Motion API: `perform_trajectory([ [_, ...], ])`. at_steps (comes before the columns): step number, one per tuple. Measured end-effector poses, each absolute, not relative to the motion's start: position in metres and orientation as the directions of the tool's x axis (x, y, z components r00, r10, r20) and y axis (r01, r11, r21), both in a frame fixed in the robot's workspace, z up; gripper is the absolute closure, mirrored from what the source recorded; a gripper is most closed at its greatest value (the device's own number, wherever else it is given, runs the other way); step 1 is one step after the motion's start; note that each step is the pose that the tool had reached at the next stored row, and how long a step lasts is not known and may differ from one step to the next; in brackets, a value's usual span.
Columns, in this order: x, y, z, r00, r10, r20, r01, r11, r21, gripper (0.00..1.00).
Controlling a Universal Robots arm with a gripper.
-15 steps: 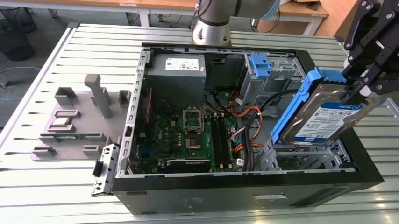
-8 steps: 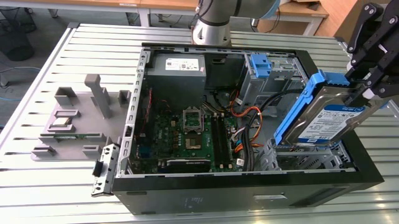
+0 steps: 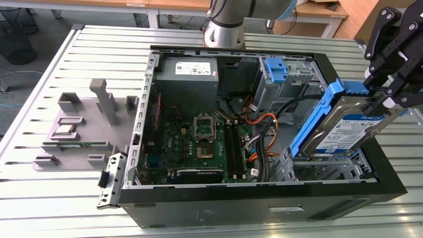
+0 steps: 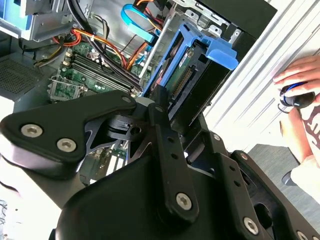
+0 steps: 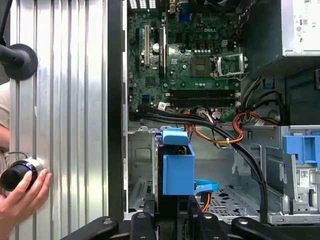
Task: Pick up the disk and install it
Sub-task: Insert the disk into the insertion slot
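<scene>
Pick-up was done: your gripper was pinching the disk, tilted at the right of the exterior view, over the case's bay. Install was not yet done; the disk was not seated.

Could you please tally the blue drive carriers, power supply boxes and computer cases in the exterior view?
Blue drive carriers: 2, the carrier framing the disk and the mounted carrier
Power supply boxes: 1
Computer cases: 1
Total: 4

Blue-framed disk in the pincer
</scene>
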State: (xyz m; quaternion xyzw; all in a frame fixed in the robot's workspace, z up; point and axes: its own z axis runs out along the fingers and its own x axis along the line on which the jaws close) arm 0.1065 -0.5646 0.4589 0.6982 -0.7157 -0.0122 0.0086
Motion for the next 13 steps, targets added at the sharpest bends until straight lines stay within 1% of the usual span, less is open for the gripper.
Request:
perform_trajectory([
  [13, 0.1065, -0.5646, 0.4534, -0.012, -1.0, -0.005, -1.0, 0.012, 0.016, 0.65],
])
